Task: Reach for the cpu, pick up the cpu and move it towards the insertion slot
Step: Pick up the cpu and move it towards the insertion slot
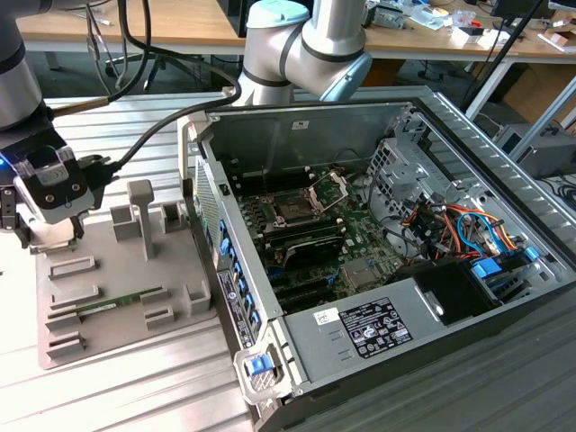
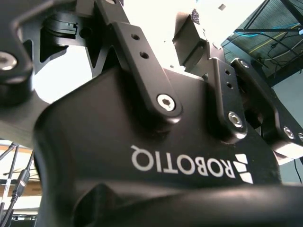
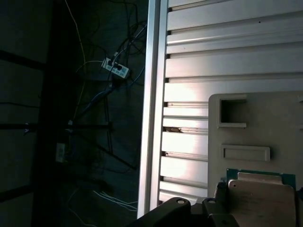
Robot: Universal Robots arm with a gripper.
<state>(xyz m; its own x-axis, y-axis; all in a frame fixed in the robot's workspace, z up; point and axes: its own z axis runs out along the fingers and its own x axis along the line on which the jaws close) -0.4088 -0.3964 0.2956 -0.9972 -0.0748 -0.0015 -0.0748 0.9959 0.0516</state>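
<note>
Gripper (image 1: pixel 45 230) hangs low over the far corner of the grey tray (image 1: pixel 112 346), at the exterior view's left, well apart from the open PC case (image 1: pixel 297 121). The pincer is partly open, but from here I can't tell whether it touches anything. Cpu (image 3: pixel 262 195) shows in the first wrist view: pale metal top, green edge, lying flat at the tray's edge w/ the gripper's dark body just beside it. Tray rests on the ribbed metal table (image 3: pixel 227 52). Insertion slot (image 1: pixel 295 210) sits on the green board inside the case, its silver frame hinged up, approx mid-board. Memory stick (image 1: pixel 117 303) lies in a tray groove, nearer the case than the cpu.
</note>
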